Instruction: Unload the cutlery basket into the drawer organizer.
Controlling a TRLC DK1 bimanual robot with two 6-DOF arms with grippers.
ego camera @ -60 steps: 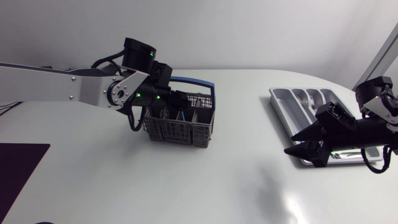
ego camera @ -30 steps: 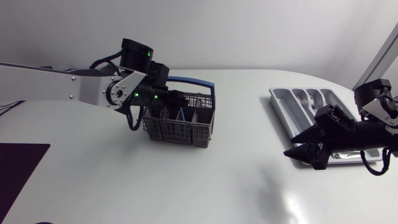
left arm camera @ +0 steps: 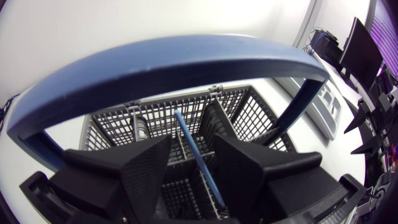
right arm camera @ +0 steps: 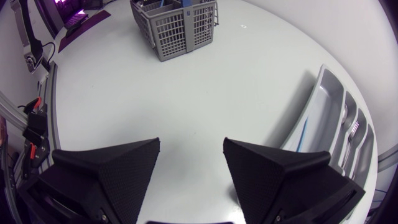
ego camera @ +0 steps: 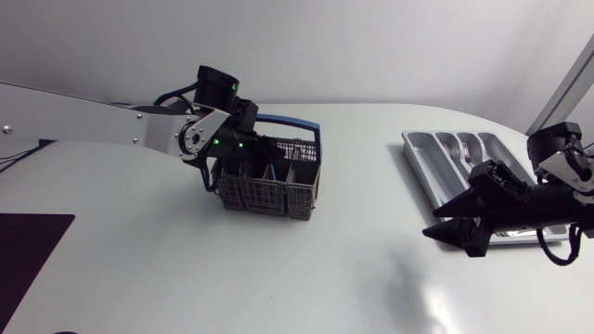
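My left hand (ego camera: 247, 156) is dipped into the grey cutlery basket (ego camera: 271, 188) under its blue carry handle (left arm camera: 168, 65). Its fingers stand apart, with a thin blue-handled utensil (left arm camera: 196, 159) upright in the gap (no contact that I can see on either side). The basket sits left of centre on the white desk (ego camera: 325, 269). Well to its right, my right hand (ego camera: 442, 228) hangs wide open and empty just beside the drawer organizer (ego camera: 425, 150), which holds a fork (right arm camera: 353, 131).
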